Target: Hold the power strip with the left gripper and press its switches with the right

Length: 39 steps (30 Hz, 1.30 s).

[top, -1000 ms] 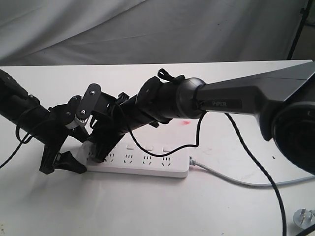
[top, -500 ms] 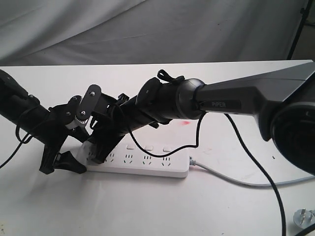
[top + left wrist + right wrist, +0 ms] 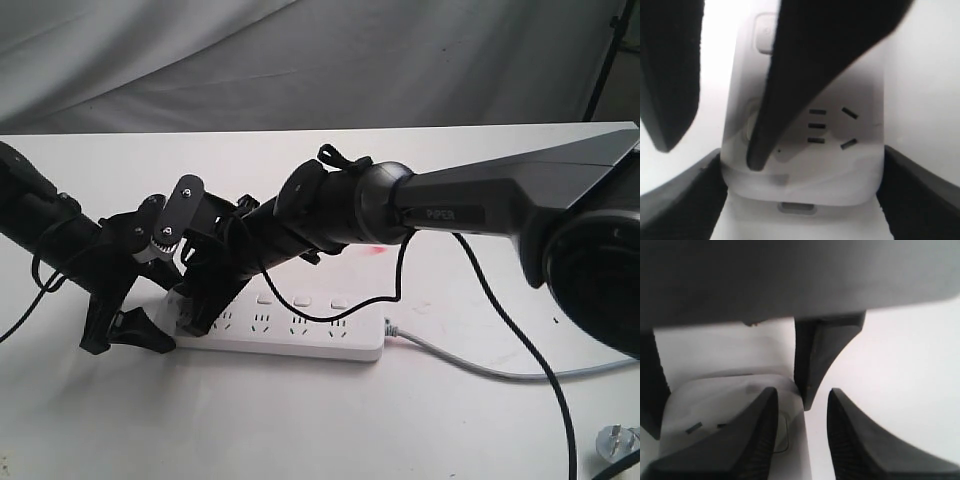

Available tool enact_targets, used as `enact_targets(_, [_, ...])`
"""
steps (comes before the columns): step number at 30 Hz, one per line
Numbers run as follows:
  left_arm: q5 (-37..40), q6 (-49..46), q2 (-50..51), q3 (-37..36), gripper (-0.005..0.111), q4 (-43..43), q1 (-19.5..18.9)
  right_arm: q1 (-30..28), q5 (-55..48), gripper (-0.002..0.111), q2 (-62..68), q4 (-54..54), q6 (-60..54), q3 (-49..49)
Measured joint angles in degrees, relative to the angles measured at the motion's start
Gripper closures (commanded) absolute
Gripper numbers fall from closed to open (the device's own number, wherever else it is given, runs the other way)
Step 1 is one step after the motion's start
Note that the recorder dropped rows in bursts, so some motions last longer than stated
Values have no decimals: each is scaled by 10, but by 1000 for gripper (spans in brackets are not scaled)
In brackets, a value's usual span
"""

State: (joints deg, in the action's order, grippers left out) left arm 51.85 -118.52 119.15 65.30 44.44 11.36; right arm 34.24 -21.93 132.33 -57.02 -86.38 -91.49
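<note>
The white power strip [image 3: 300, 340] lies lengthwise on the table, its grey cord [image 3: 470, 365] leaving the right end. My left gripper [image 3: 130, 330] is shut on the strip's left end. In the left wrist view its fingers [image 3: 680, 200] clamp both long edges of the power strip [image 3: 840, 165]. My right gripper [image 3: 195, 318] reaches across to that same end, jaws a little apart. One of its fingers [image 3: 757, 440] rests over the end switch [image 3: 786, 432]; the other hangs beside the strip's edge. More switches [image 3: 302, 299] show in a row along the far edge.
A grey metal-pronged plug [image 3: 615, 442] lies at the front right corner. The right arm's black cable [image 3: 520, 340] loops over the table and strip. A small red mark [image 3: 378, 250] sits behind the strip. Grey cloth hangs behind the table's far edge.
The right arm has edged slightly left and down over the strip's left end. The left gripper and the strip have not moved.
</note>
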Motion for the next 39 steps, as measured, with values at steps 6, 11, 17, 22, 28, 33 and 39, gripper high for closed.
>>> enact_targets(6, [0,0,0,0,38,0,0,-6,-1,76,0,4,0,0])
enact_targets(11, [0,0,0,0,38,0,0,-6,-1,76,1,6,0,0])
enact_targets(17, [0,0,0,0,38,0,0,-7,-5,76,3,6,0,-1])
enact_targets(22, [0,0,0,0,38,0,0,-9,-8,76,5,6,0,-2])
enact_targets(28, [0,0,0,0,38,0,0,-10,-16,76,10,6,0,-6])
enact_targets(33, [0,0,0,0,38,0,0,-10,-19,76,14,3,3,-8])
enact_targets(39, [0,0,0,0,38,0,0,-10,-20,76,15,-4,3,-9])
